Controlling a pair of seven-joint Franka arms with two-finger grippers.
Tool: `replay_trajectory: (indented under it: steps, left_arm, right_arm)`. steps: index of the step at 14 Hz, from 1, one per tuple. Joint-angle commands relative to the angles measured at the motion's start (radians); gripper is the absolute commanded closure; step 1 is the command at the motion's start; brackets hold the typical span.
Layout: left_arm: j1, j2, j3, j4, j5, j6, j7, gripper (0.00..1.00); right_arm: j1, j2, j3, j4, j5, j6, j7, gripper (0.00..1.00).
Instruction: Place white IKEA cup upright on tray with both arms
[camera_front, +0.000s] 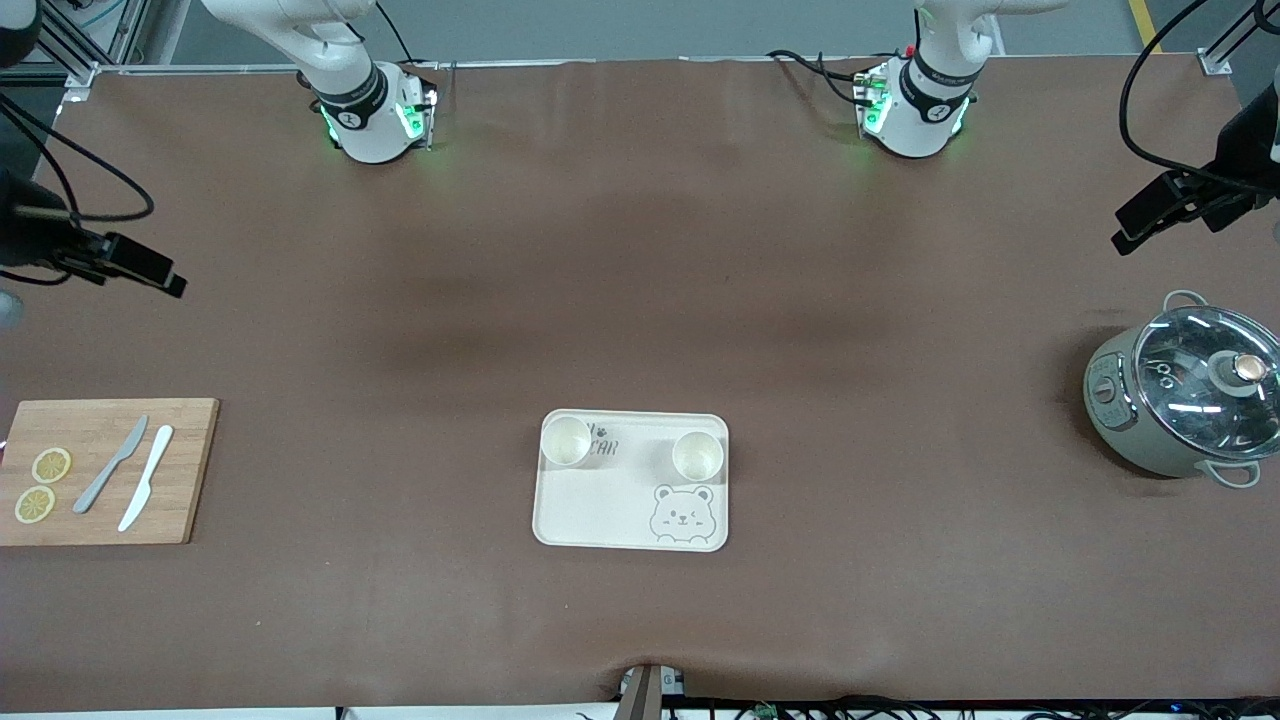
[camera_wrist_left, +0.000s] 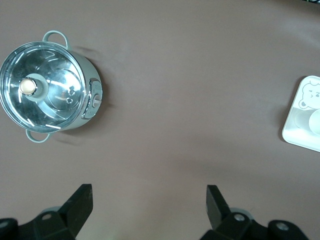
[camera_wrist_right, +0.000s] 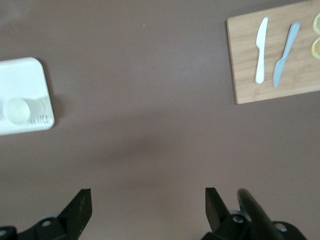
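Note:
The cream tray (camera_front: 610, 510) with a bear face lies on the table near the front camera, midway between the arms. Two white cups stand upright on its farther edge, one (camera_front: 566, 441) toward the right arm's end and one (camera_front: 697, 456) toward the left arm's end. My left gripper (camera_front: 1140, 225) is open and empty, up over bare table near the pot; its wrist view (camera_wrist_left: 150, 205) shows the tray (camera_wrist_left: 300, 137) far off. My right gripper (camera_front: 150, 270) is open and empty, over bare table near the cutting board; its wrist view (camera_wrist_right: 148, 207) shows the tray (camera_wrist_right: 22, 75) and one cup (camera_wrist_right: 16, 110).
A grey-green pot with a glass lid (camera_front: 1185, 400) stands at the left arm's end and shows in the left wrist view (camera_wrist_left: 47, 85). A wooden cutting board (camera_front: 180, 470) with two knives and two lemon slices lies at the right arm's end, also in the right wrist view (camera_wrist_right: 245, 65).

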Motion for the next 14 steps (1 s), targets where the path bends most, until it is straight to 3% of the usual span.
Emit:
replay_trajectory:
  steps: [1,5,14]
  left_arm:
    - [-0.013,-0.041,0.013,-0.048,0.022,0.028,0.024,0.00]
    - [-0.010,-0.029,0.008,-0.049,0.011,0.025,0.024,0.00]
    - [-0.010,-0.021,0.004,-0.043,0.011,-0.004,0.013,0.00]
  right_arm:
    - [-0.008,-0.085,0.019,-0.061,-0.048,-0.022,-0.097,0.00]
    - [-0.005,-0.135,0.022,-0.087,-0.088,-0.033,-0.188,0.00]
    - [0.004,-0.086,0.025,-0.021,-0.088,-0.035,-0.193,0.00]
